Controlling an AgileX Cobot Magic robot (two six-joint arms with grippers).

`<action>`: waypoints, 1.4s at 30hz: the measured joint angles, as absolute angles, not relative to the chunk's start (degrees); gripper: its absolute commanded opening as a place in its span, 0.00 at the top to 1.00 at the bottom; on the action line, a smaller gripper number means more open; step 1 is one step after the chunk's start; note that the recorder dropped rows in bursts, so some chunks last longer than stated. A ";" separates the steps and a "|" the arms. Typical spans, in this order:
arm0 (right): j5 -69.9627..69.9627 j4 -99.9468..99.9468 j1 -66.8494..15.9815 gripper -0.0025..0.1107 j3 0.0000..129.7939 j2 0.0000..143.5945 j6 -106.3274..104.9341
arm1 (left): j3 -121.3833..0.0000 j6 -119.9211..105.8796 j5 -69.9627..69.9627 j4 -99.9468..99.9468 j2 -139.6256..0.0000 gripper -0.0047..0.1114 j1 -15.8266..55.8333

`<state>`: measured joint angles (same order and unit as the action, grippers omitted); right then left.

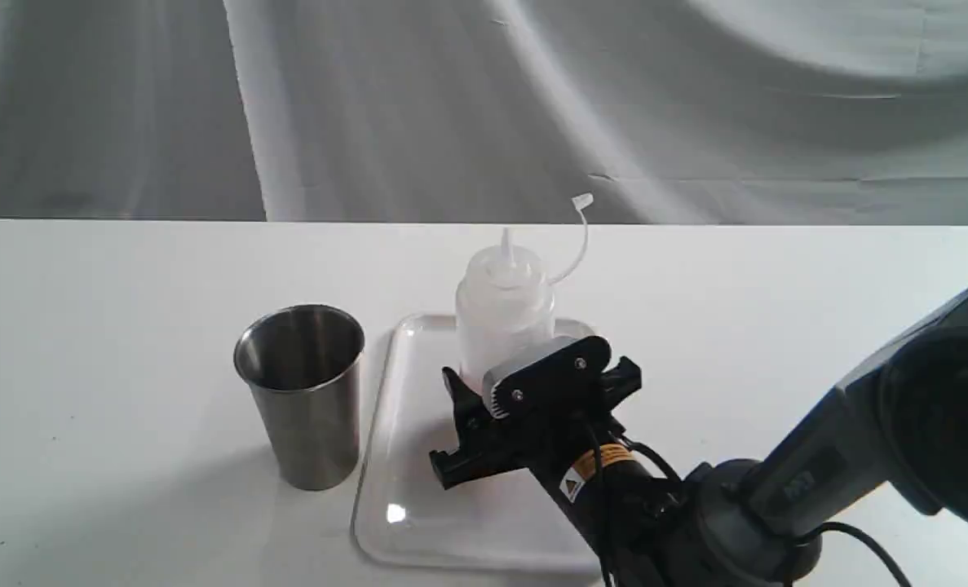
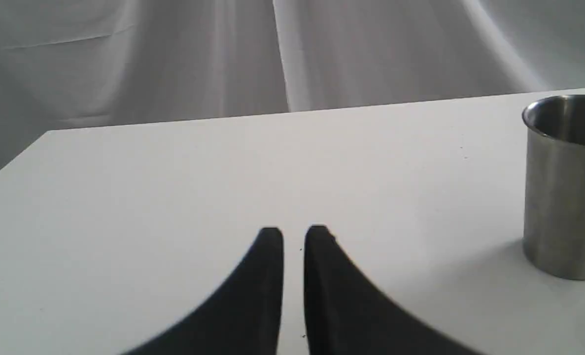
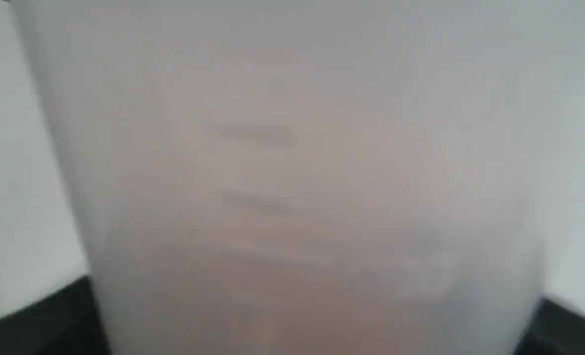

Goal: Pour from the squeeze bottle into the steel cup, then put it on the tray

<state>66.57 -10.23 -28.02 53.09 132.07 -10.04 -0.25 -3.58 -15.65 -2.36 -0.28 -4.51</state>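
Observation:
The squeeze bottle (image 1: 504, 318) stands upright at the far end of the white tray (image 1: 418, 497), nozzle up, its cap strap curling to the right. My right gripper (image 1: 532, 371) is closed around the bottle's lower body. In the right wrist view the bottle (image 3: 292, 172) fills the picture between the black fingers (image 3: 41, 330). The steel cup (image 1: 304, 391) stands on the table just left of the tray, and I cannot see its contents. My left gripper (image 2: 293, 236) hovers over bare table with nothing in it, its fingers nearly touching. The cup (image 2: 566, 197) stands off to that gripper's side.
The white table (image 1: 108, 367) ends at a far edge before a grey cloth backdrop (image 1: 451, 106). The right arm (image 1: 859, 456) comes in from the lower right, over the tray's near right corner.

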 measured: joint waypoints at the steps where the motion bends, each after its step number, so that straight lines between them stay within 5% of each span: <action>1: 66.57 -10.23 -28.02 0.98 53.11 132.08 -9.60 | -0.26 -3.58 -15.65 -2.36 -0.28 0.89 -4.51; 33: 64.66 -10.23 -28.02 0.97 53.21 132.78 -6.67 | -0.26 -3.58 -15.65 -2.36 -0.28 0.89 -4.51; 36: 64.55 -10.23 -28.02 0.86 53.21 132.78 -6.67 | -0.26 -3.58 -15.65 -2.36 -0.28 0.89 -4.51; 42: 64.55 -10.23 -28.02 0.41 53.21 132.78 -6.67 | -0.26 -3.58 -15.65 -2.36 -0.28 0.89 -4.51</action>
